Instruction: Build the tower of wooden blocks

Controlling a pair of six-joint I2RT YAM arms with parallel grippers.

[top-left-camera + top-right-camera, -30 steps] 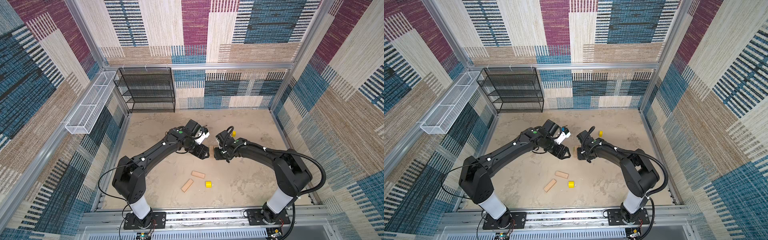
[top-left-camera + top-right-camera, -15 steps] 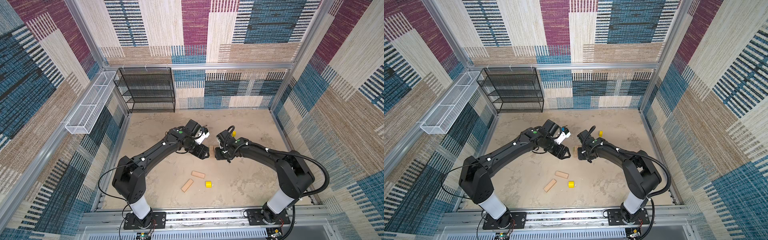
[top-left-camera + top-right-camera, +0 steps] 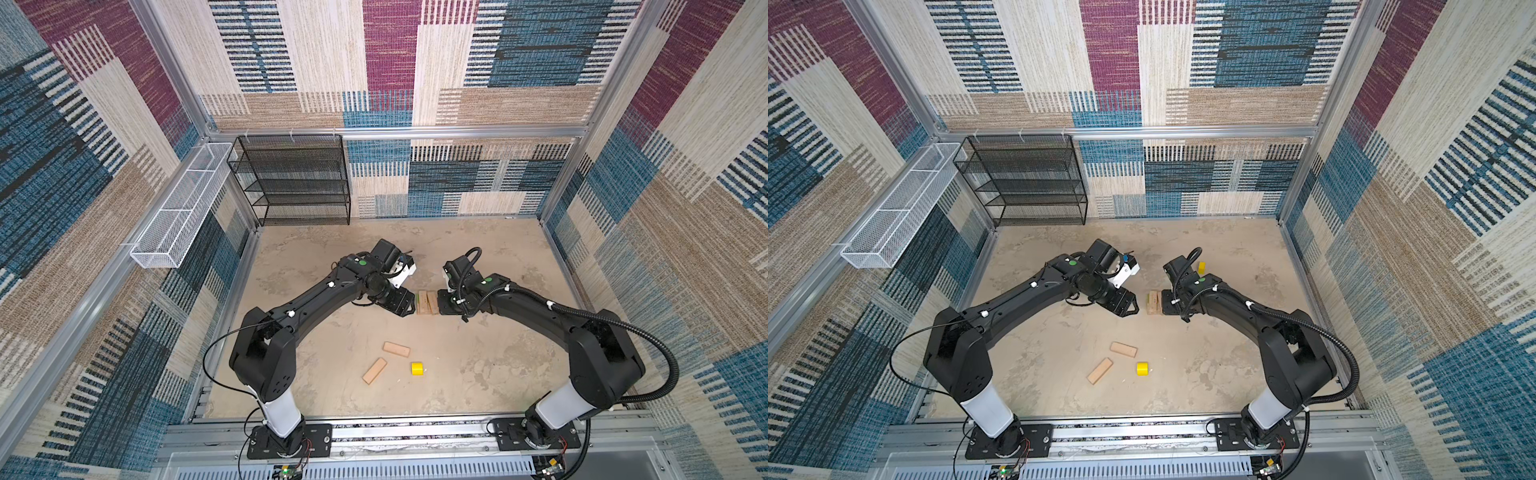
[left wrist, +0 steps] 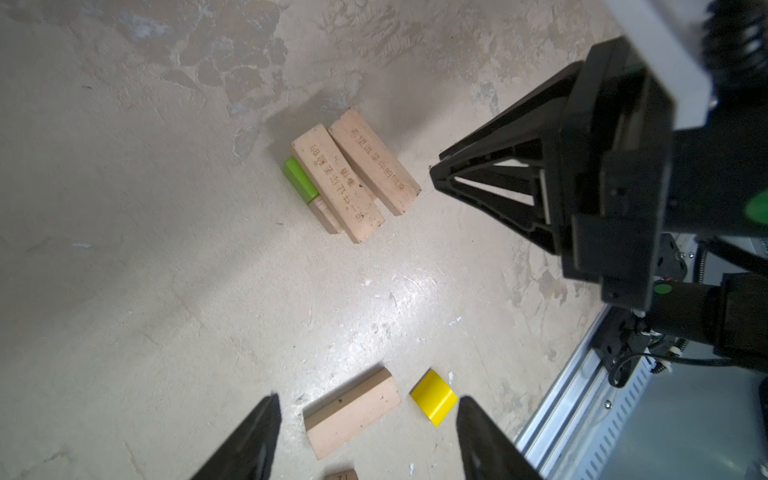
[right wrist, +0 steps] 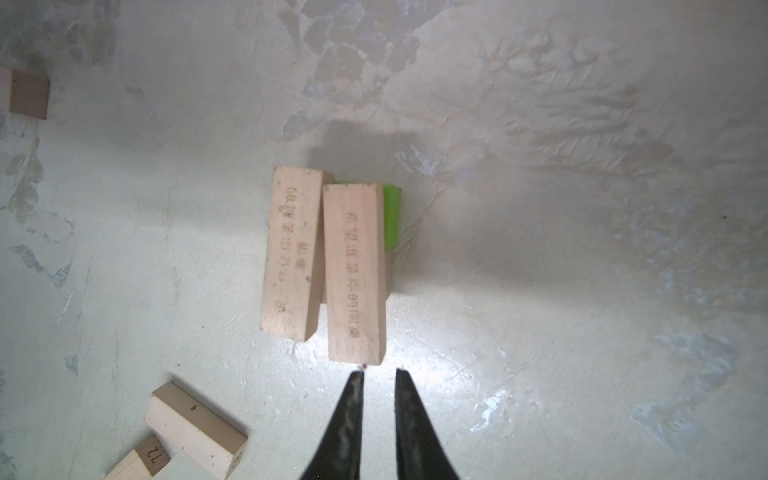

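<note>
Right wrist view shows us the right gripper [image 5: 379, 374] with its fingers drawn almost together, clasping nothing, just short of the tower [image 5: 353, 270]: two tan planks [image 5: 291, 253] side by side over a green brick [image 5: 391, 216]. In both top views we find the tower at centre frame, between both grippers. Our left gripper [image 4: 368, 401] is spread wide and empty
</note>
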